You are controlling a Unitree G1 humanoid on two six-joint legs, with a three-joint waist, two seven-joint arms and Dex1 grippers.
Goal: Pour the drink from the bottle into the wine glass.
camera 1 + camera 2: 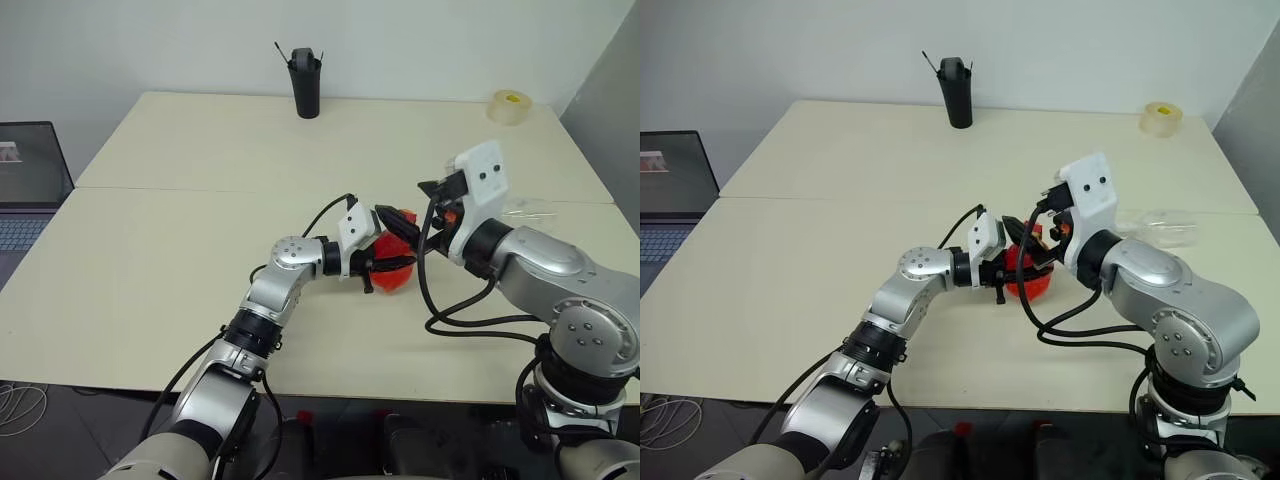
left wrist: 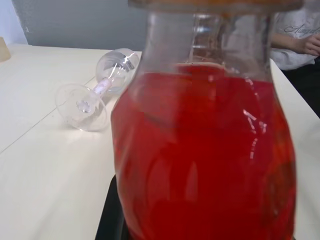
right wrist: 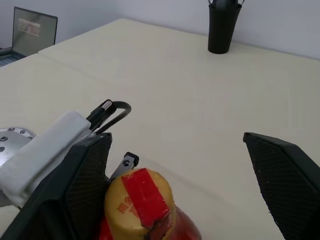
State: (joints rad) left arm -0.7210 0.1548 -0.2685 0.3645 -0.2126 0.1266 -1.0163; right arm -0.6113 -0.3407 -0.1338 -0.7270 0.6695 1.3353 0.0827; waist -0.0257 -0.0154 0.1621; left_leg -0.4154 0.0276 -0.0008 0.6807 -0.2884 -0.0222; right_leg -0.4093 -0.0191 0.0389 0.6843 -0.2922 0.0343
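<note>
The left gripper (image 1: 385, 265) is squeezed tight on the bottle (image 1: 393, 268), holding it upright just above the table (image 1: 180, 260), a little right of the middle and toward the near edge. The bottle is clear and fat, and the red drink (image 2: 200, 160) fills it almost up to its thin neck. Its yellow cap (image 3: 139, 199) is on, with a red sticker on top.

The right gripper (image 3: 182, 180) hangs above the bottle with its two black fingers (image 3: 287, 172) spread wide, one on each side of the cap. They do not touch the cap or the bottle.

The wine glass (image 1: 1160, 228) is not standing. It lies on its side on the table, off to the right of both arms and a bit farther back. In the left wrist view its round foot (image 2: 82, 106) faces the bottle and its bowl points away.

At the far edge of the table stands a black pen holder (image 1: 307, 85), and a roll of tape (image 1: 510, 106) sits at the far right corner. A laptop (image 1: 30, 180) is off to the left, beside the table.
</note>
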